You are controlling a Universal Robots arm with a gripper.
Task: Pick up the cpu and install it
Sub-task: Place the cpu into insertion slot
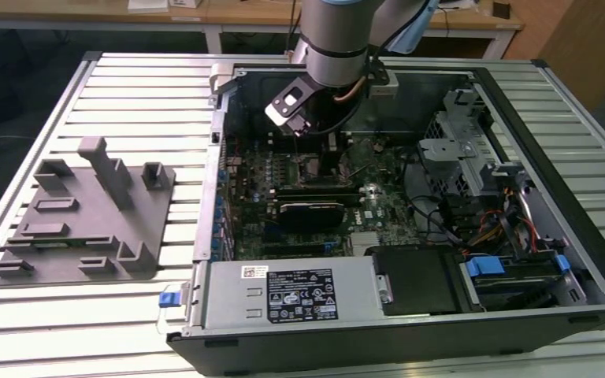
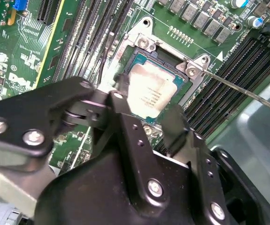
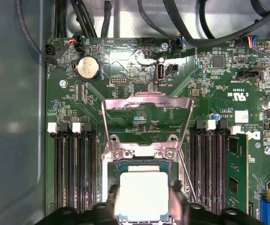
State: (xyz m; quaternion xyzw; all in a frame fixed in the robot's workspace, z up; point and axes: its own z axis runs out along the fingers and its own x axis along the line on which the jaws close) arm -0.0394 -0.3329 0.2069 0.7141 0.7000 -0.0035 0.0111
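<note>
We find one cpu [image 2: 152, 91] lying in or just above the one socket [image 2: 160, 55] of the motherboard [image 3: 210, 93]; we cannot tell whether it is fully seated. The gripper [image 2: 146, 104] stands half open, its two fingers [image 2: 120, 89] near opposite edges of the chip, which we judge not to be a grip. Pick-up and release therefore read as done; locking is not. The one hold-down frame [image 3: 146, 110] stands raised and the two levers are swung out. We count two memory sticks [image 3: 235, 173], one coin battery [image 3: 88, 69], one computer case [image 1: 387, 346] and one grey fixture [image 1: 82, 228].
</note>
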